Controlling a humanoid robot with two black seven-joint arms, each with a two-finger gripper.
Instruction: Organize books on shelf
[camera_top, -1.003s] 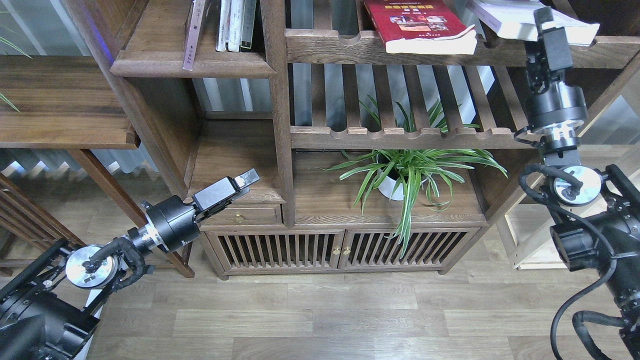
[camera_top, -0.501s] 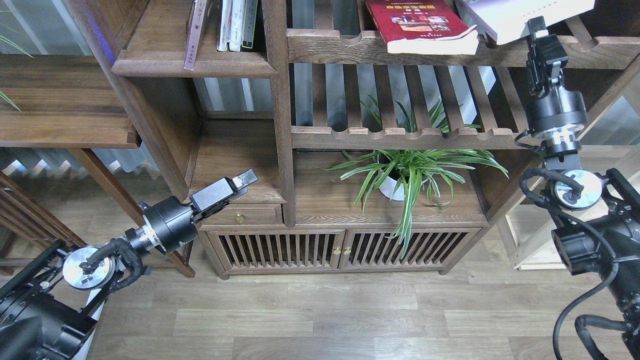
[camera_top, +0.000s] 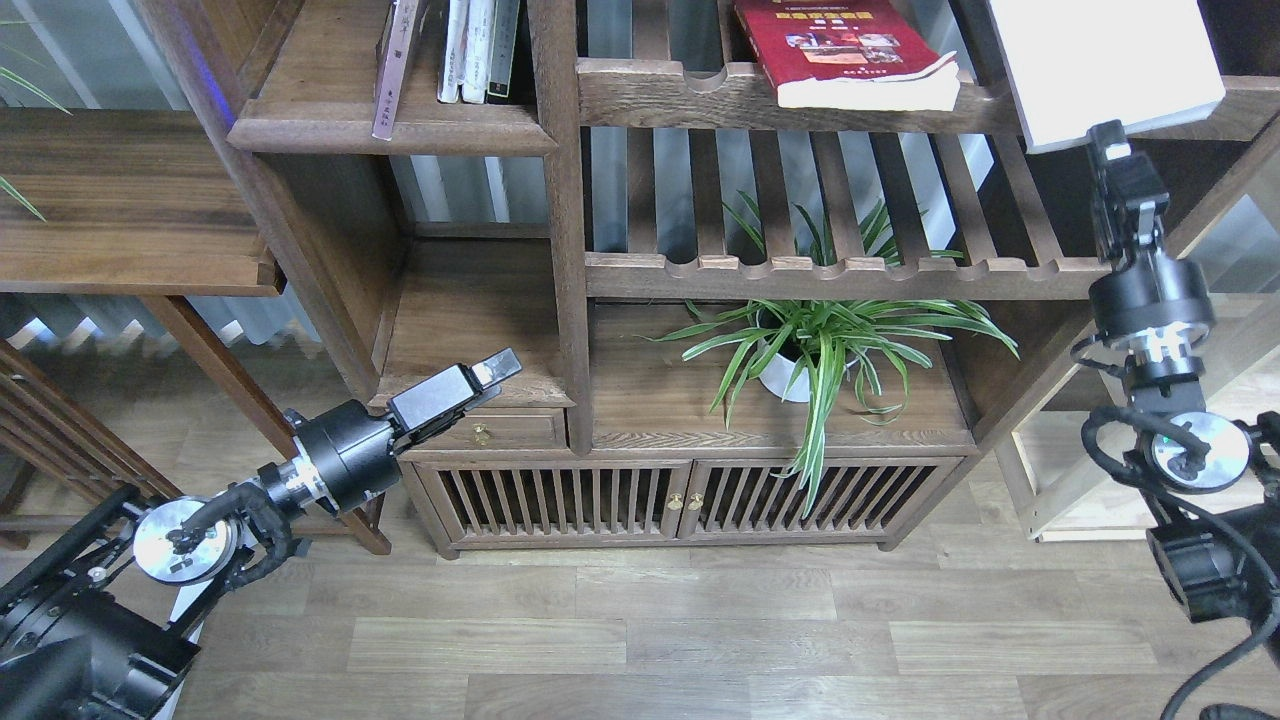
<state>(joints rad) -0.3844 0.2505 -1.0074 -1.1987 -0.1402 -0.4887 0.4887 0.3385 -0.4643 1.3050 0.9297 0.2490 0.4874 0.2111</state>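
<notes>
My right gripper (camera_top: 1108, 135) is shut on the lower edge of the thick white book (camera_top: 1105, 65) and holds it tilted up, clear of the slatted rail at the top right. The bright red book (camera_top: 845, 50) lies flat on the upper slatted shelf. The solid dark-brown shelf (camera_top: 390, 132) is at the top left, with a mauve-spined book (camera_top: 395, 65) leaning on it beside thin pale-spined books (camera_top: 468, 50). My left gripper (camera_top: 497, 367) is low, in front of the small drawer, fingers together and empty.
A potted spider plant (camera_top: 815, 345) stands on the cabinet top under the lower slatted shelf (camera_top: 800, 272). An upright post (camera_top: 560, 200) divides the bookcase. A side table (camera_top: 120, 200) is at the left and a pale wood rack (camera_top: 1060, 490) at the right.
My right gripper has drawn the white book down off the upper slatted shelf and carried it to the right, tipping it upright. The left arm has barely moved.
</notes>
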